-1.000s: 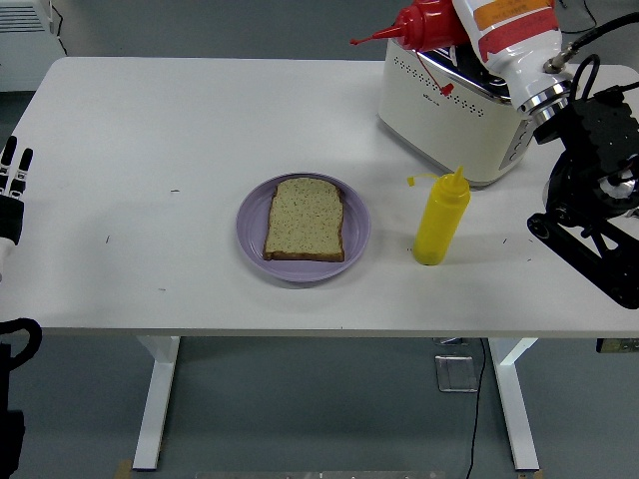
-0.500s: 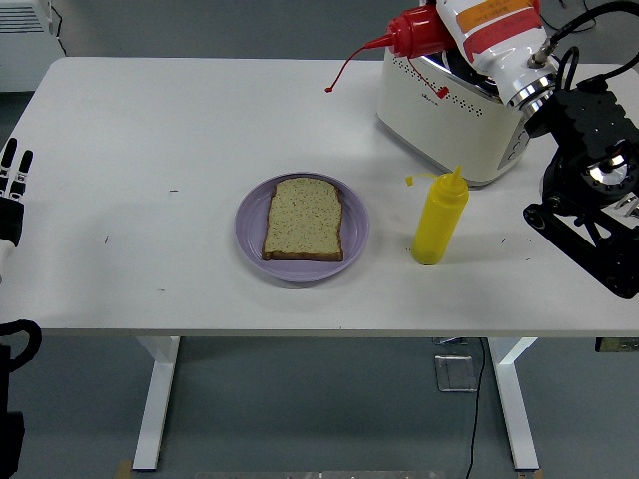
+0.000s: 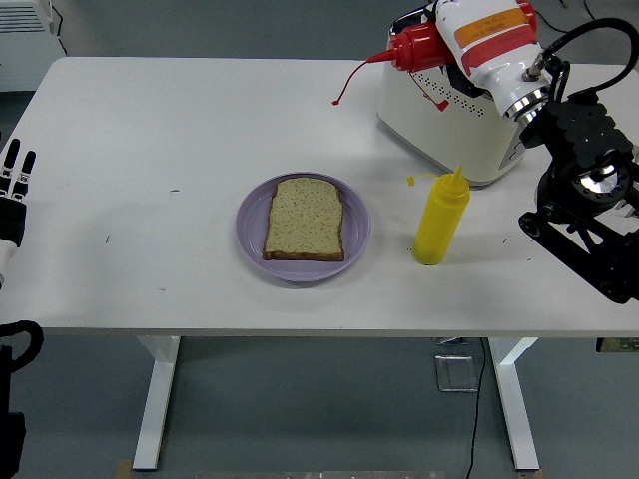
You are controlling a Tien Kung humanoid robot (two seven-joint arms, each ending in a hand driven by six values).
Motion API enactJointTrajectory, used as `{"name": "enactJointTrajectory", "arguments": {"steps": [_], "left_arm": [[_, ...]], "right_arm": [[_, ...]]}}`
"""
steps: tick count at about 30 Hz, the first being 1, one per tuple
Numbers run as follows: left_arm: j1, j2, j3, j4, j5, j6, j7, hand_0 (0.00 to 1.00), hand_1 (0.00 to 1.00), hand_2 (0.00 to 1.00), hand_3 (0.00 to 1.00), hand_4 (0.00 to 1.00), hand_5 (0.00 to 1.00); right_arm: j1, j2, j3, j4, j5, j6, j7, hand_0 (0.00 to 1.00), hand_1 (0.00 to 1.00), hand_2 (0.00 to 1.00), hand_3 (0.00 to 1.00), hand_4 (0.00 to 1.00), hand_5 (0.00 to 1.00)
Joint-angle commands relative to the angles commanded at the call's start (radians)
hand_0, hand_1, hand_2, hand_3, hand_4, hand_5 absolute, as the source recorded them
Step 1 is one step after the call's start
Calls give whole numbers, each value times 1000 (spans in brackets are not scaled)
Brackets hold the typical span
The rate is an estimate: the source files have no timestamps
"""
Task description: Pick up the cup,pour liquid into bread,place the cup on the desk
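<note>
1. Red squeeze bottle (image 3: 417, 45): lying sideways in right hand's (image 3: 487, 38) grasp above toaster (image 3: 449, 125), well apart from bread (image 3: 305, 220).
2. Moving it only slightly, still over the toaster.

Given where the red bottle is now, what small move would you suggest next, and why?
Probably carry the red squeeze bottle, held by the right hand, leftward and toward the near edge: its nozzle points left above the toaster, well short of the bread on the purple plate.
</note>
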Motion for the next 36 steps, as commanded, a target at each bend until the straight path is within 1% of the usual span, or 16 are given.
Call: {"name": "enactJointTrajectory", "arguments": {"steps": [3,6,8,11,13,18,22,23,25,27,29,30,32,33,34,36], "left_arm": [[2,0,0,0,0,0,0,777,737,736,697,513,998],[2,1,-1,0,0,0,0,780,738,740,698,513,998],[2,1,-2,0,0,0,0,780,738,740,698,513,998],[-2,-1,0,0,-1,-1,0,786,746,742,699,513,998],[-3,-2,-1,0,-1,-1,0,786,746,742,699,513,998],[-2,0,-7,0,-1,0,0,788,747,745,704,520,998],[-2,0,-7,0,-1,1,0,789,747,745,706,519,998],[-3,0,-7,0,-1,0,0,789,747,745,706,519,998],[-4,0,-8,0,-1,0,0,789,747,745,706,519,998],[-4,0,-8,0,-1,1,0,789,747,745,706,519,998],[-4,-1,-8,0,-1,1,0,791,748,747,702,517,998],[-4,-1,-8,0,-1,1,0,791,748,747,702,517,998],[-4,-1,-8,0,-1,1,0,791,748,747,702,517,998],[-4,-1,-8,0,-1,1,0,791,748,747,702,517,998],[-4,-1,-8,0,-2,1,0,793,747,746,698,513,993],[-4,-2,-9,0,-2,2,-1,793,747,746,698,513,993]], "right_arm": [[1,-2,36,11,0,20,1,207,240,327,367,423,2],[-2,3,16,8,0,26,5,204,239,326,368,420,2],[2,9,-34,-7,0,27,4,204,239,326,368,420,2],[2,29,-143,-43,0,49,-5,203,240,327,368,418,12],[0,36,-158,-48,0,55,-14,203,240,327,368,418,12],[11,24,-98,-32,0,41,-34,202,240,328,371,405,21],[-10,21,-25,-1,0,-10,-36,198,240,327,369,416,24],[-19,23,-6,11,0,-36,-33,198,240,327,369,416,24],[-43,28,36,48,72,-98,-8,198,240,327,369,416,24],[-69,32,89,92,163,-157,35,198,240,327,369,416,24],[-79,33,123,113,248,-177,66,209,245,327,367,438,10],[-88,34,135,123,280,-176,78,209,245,327,367,438,10],[-127,35,215,159,371,-163,154,209,245,327,367,438,10],[-136,35,238,166,410,-156,176,209,245,327,367,438,10],[-156,35,281,175,456,-132,211,222,254,330,367,450,3],[-188,33,346,182,540,-83,250,222,254,330,367,450,3]]}}
